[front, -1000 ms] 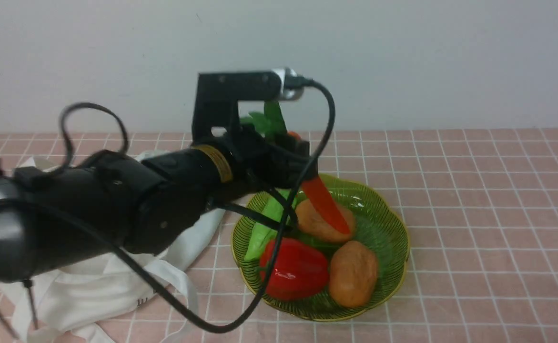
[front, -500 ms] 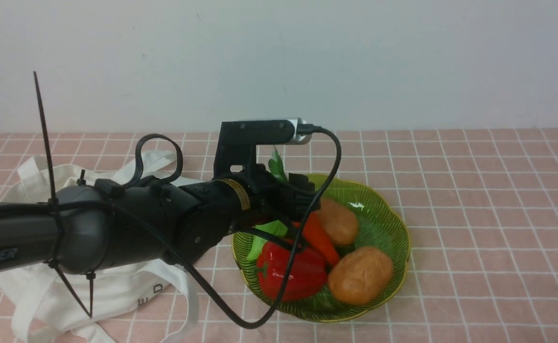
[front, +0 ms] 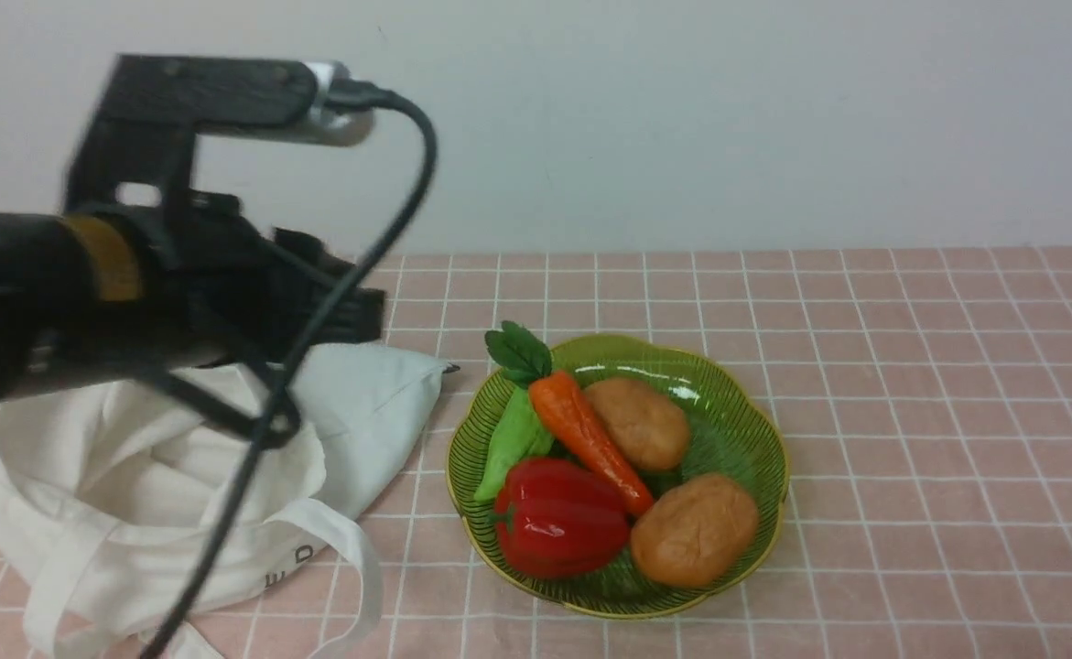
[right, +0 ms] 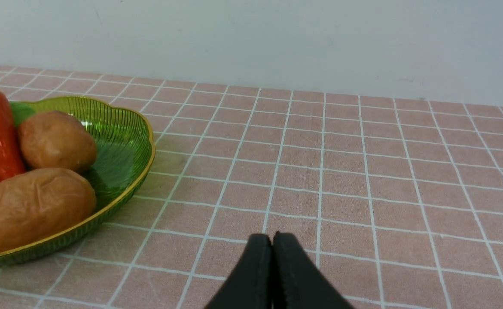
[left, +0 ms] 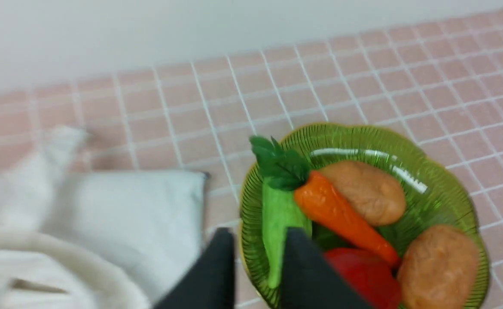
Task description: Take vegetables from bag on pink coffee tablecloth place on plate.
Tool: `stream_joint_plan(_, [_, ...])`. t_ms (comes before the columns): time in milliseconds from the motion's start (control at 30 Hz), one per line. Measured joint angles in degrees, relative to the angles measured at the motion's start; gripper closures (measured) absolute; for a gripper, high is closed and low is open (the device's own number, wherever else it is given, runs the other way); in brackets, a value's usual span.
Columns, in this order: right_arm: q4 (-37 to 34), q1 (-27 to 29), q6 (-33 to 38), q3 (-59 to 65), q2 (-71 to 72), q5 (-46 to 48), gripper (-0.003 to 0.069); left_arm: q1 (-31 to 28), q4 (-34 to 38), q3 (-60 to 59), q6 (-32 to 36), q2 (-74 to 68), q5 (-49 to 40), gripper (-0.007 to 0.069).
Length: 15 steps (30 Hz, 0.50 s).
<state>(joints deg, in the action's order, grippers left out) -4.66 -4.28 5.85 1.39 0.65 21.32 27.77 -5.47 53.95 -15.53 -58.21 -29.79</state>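
The orange carrot [front: 586, 439] with dark green leaves lies in the green ribbed plate [front: 764, 430], across a pale green vegetable and beside a potato. The left wrist view shows the carrot [left: 341, 214] and plate [left: 449, 189] too. My left gripper [front: 362, 316] is raised above the off-white bag [front: 178, 458], left of the plate; its jaws stand apart and empty [left: 260, 234]. My right gripper [right: 272, 236] is shut and empty, low over the pink tablecloth [right: 341, 171] to the right of the plate [right: 122, 128]. It is out of the front view.
The plate also holds a red bell pepper [front: 563, 531], two brown potatoes [front: 641, 423] [front: 696, 529] and a pale green vegetable [front: 508, 439]. The bag's straps [front: 352, 558] trail toward the front edge. A grey wall backs the table.
My left gripper lowered the carrot into the plate, let it go, then drew back left and upward over the bag. The carrot now rests in the plate.
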Motion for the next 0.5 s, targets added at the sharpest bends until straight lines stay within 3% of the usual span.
stream_joint_plan(100, [0.0, 0.0, 0.0, 0.0, 0.0, 0.0, 0.0673, 0.0, -1.08, -1.61, 0.0, 12.68, -1.3, 0.062])
stream_joint_plan(500, [0.0, 0.0, 0.0, 0.0, 0.0, 0.0, 0.0673, 0.0, -4.34, -17.54, -0.05, 54.88, -1.55, 0.0629])
